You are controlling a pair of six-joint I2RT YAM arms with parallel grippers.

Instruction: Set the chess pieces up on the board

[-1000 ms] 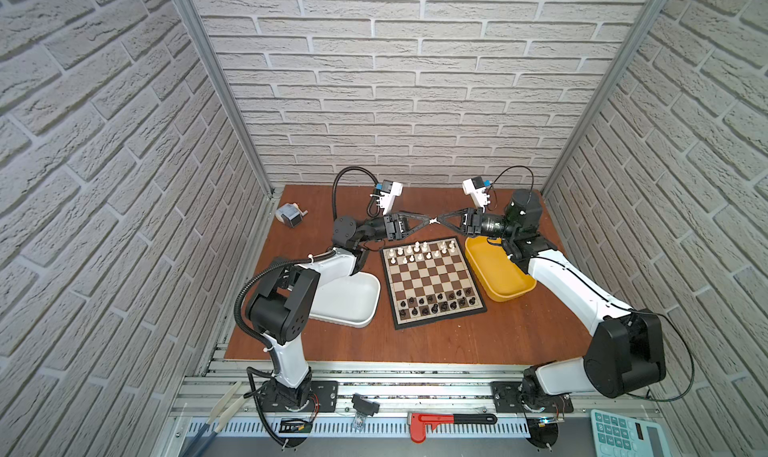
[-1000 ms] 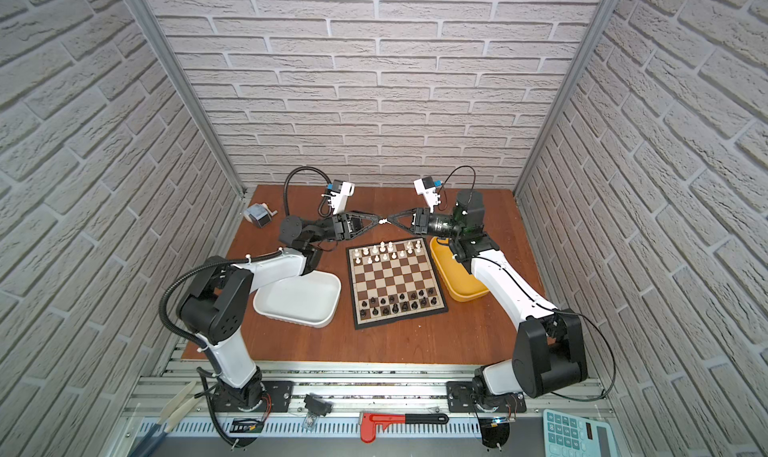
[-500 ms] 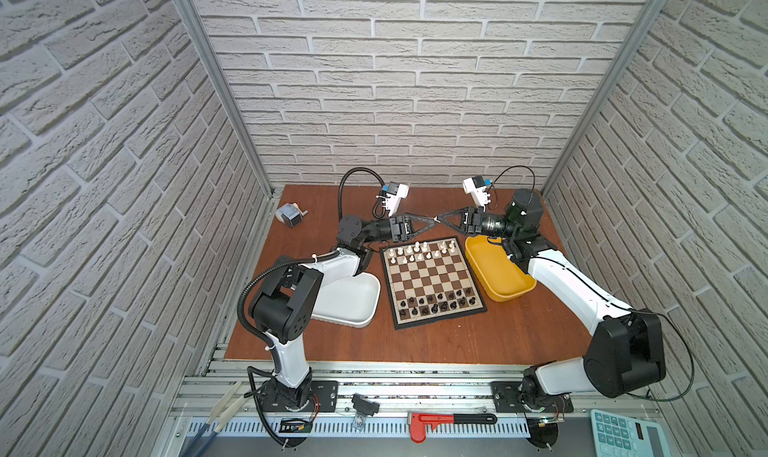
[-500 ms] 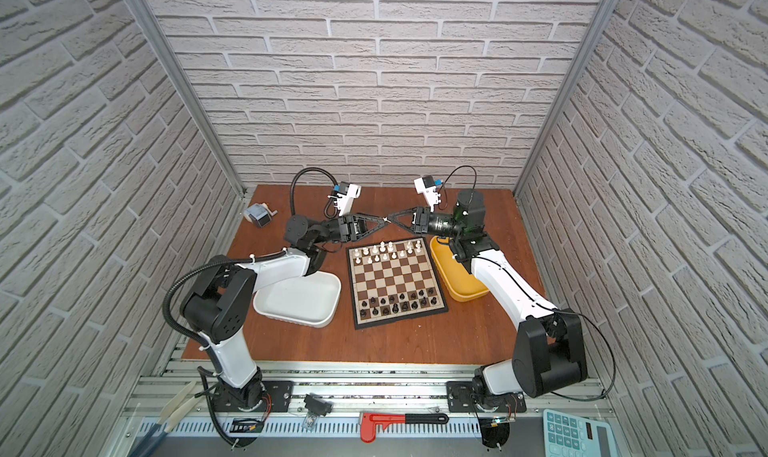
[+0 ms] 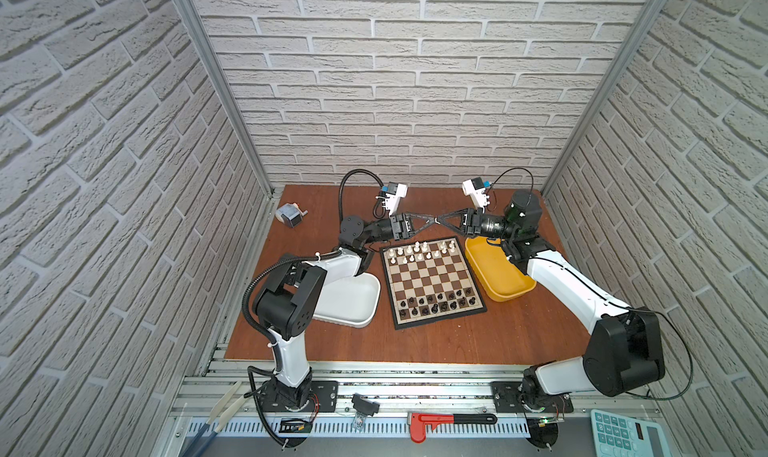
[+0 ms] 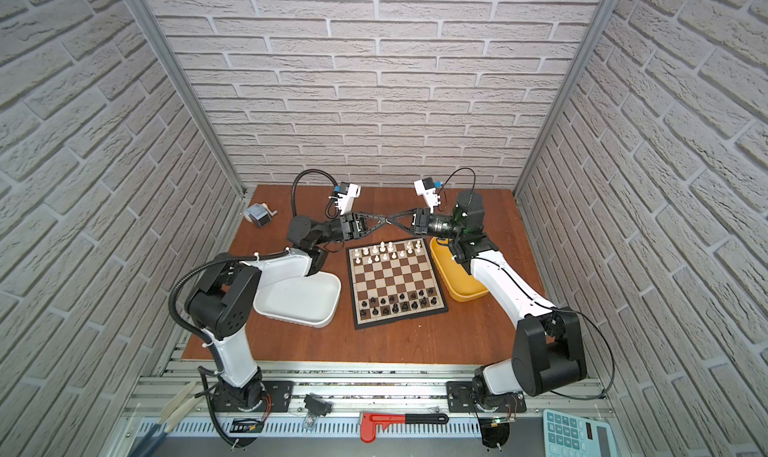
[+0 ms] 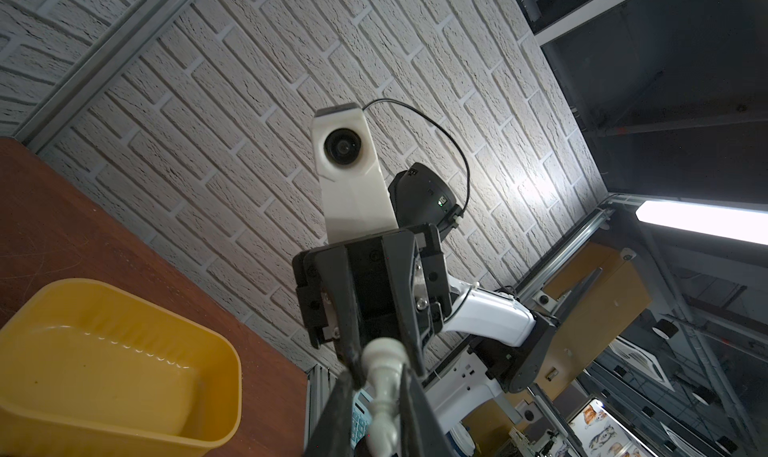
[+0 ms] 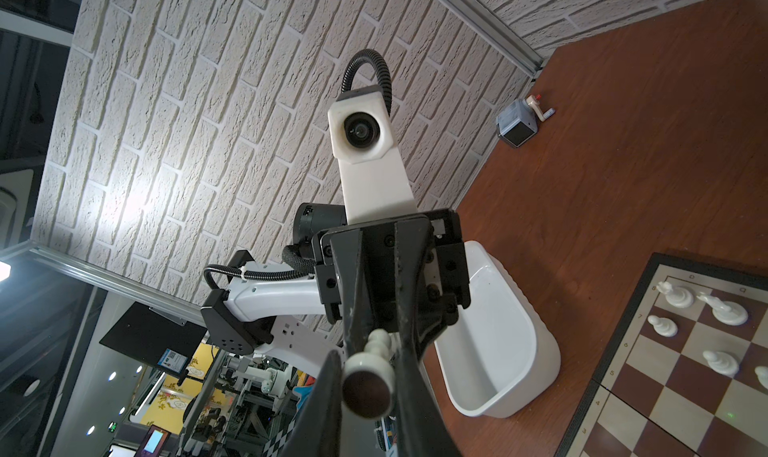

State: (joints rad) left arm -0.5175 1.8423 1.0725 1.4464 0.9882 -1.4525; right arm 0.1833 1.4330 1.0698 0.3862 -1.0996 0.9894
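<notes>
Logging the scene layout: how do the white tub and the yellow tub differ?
Colour: the white tub is white, the yellow tub yellow. Side: the white tub sits left of the board in both top views, the yellow tub right. Placement: the yellow tub lies nearer the back wall than the white tub. Both rest on the table; no pieces show in either.

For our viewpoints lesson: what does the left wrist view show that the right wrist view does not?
Only left wrist: the yellow plastic tub and the right arm's camera housing. Only right wrist: the white plastic tub, the brown-and-cream chessboard with white chessmen, the grey-blue sharpener, the left arm's camera housing. Both: one white chess piece between the left gripper and the right gripper, and the brown wooden table.
</notes>
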